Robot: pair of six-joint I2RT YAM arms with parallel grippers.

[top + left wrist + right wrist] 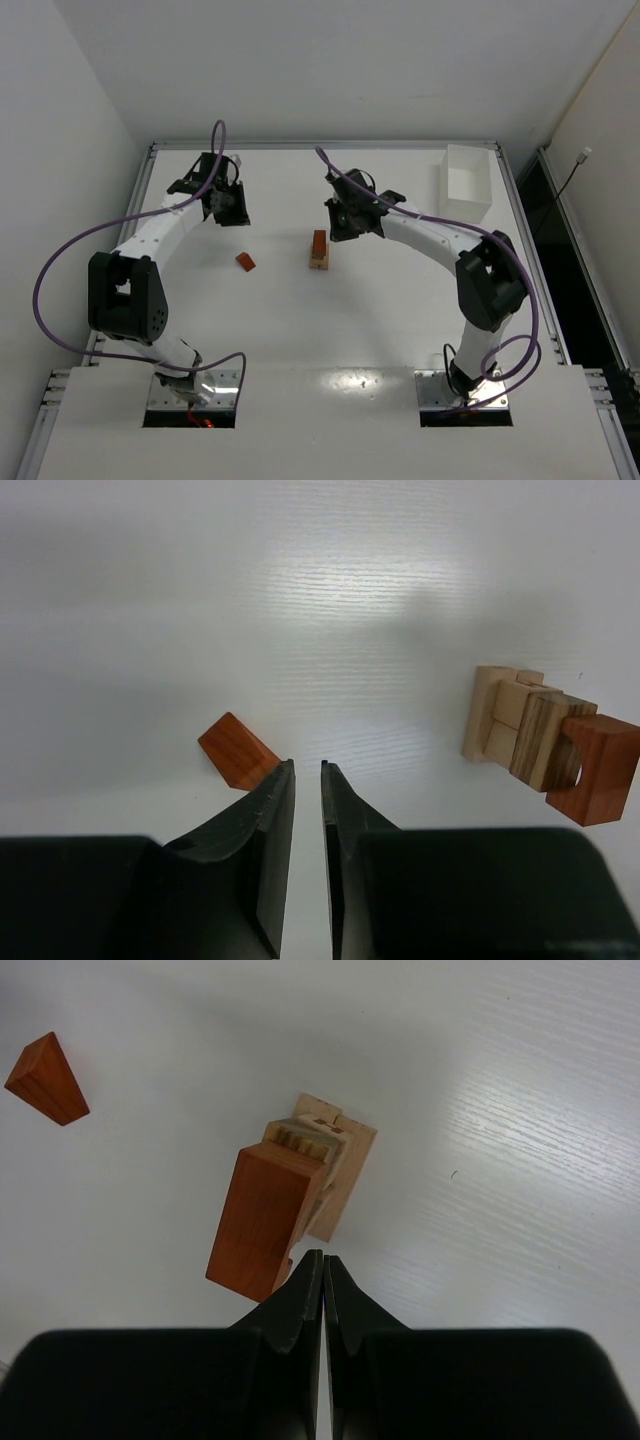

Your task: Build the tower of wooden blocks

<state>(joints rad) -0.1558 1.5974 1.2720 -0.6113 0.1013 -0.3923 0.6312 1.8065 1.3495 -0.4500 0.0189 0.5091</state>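
The tower (319, 250) stands mid-table: pale tan blocks with a reddish-orange piece on top. In the left wrist view the tower (540, 742) is at the right, and in the right wrist view the tower (290, 1210) rises just ahead of the fingertips. One loose reddish-orange wood block (245, 261) lies to the tower's left. My left gripper (232, 215) hovers behind that loose block (237, 751), its jaws a narrow slit apart with only table between them (308, 767). My right gripper (345, 228) is shut and empty (322, 1257), just behind and right of the tower. The loose block (47, 1079) shows at far left.
A white rectangular box (466, 182) stands at the back right of the table. Raised metal rails edge the table (300, 145). Purple cables loop off both arms.
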